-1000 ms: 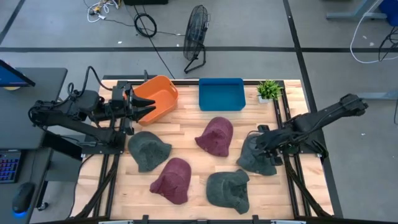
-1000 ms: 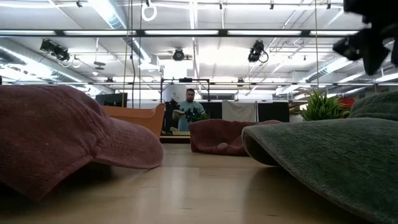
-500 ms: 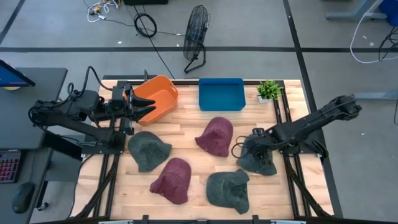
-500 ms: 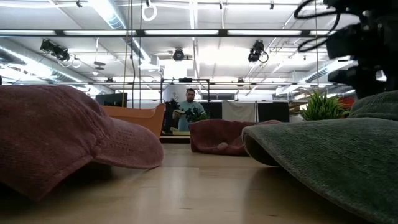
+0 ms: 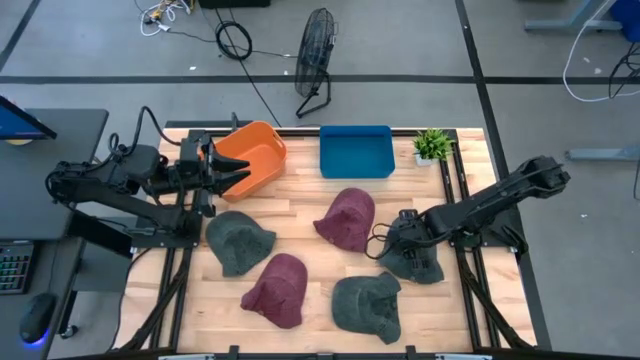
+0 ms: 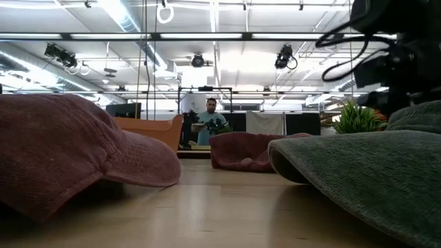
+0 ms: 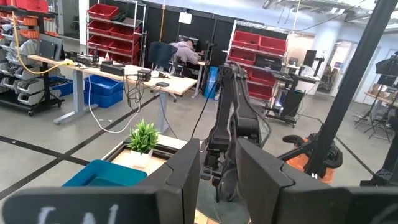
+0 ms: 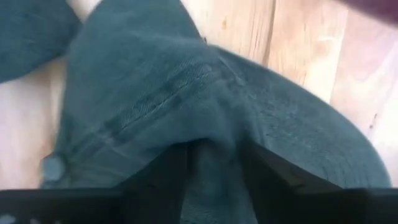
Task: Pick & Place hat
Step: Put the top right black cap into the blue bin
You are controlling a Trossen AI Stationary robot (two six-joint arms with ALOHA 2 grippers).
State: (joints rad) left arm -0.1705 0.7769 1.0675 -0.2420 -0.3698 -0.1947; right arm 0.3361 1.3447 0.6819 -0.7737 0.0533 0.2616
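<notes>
The green hat (image 5: 415, 258) is under the closing right gripper (image 5: 400, 240), a maroon hat (image 5: 347, 219) crowding it at nine o'clock, while the left gripper (image 5: 232, 168) waits open beside the orange bin (image 5: 256, 152).
</notes>
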